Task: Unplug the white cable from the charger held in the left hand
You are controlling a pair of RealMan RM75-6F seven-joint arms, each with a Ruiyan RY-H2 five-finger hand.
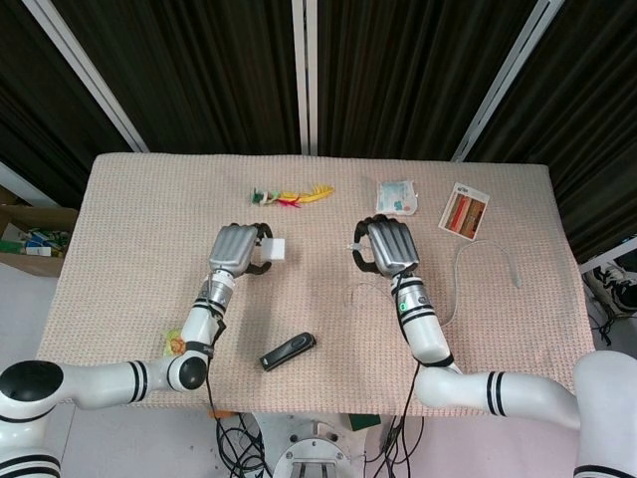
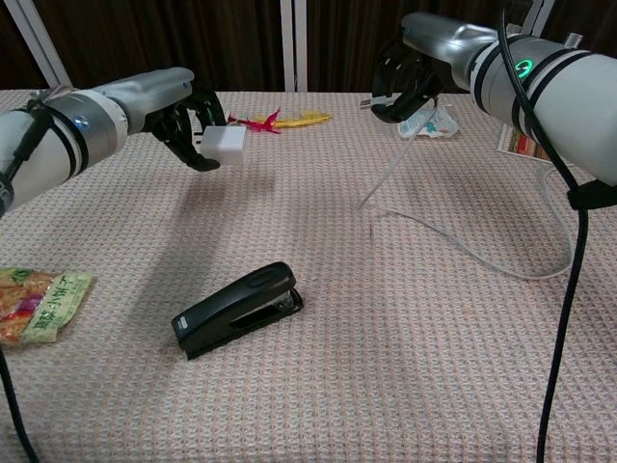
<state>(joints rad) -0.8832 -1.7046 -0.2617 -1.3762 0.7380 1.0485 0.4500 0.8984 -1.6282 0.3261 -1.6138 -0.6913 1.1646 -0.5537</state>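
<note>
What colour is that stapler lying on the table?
Black; the stapler shows best in the chest view.

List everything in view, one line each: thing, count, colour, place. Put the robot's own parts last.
Charger: one, white, held above the table in the left hand.
Cable: one, white, one end in the right hand, the rest trailing over the table's right side.
Stapler: one, black, near the table's front edge.
Snack packet: one, green and yellow, front left of the table.
Feathery item: one, yellow, red and green, back centre.
Plastic pouch: one, white and teal, back right.
Card: one, red and orange stripes, back right.
Table: one, pinkish woven cover.
Left hand: holds the charger.
Right hand: holds the cable end.
</note>
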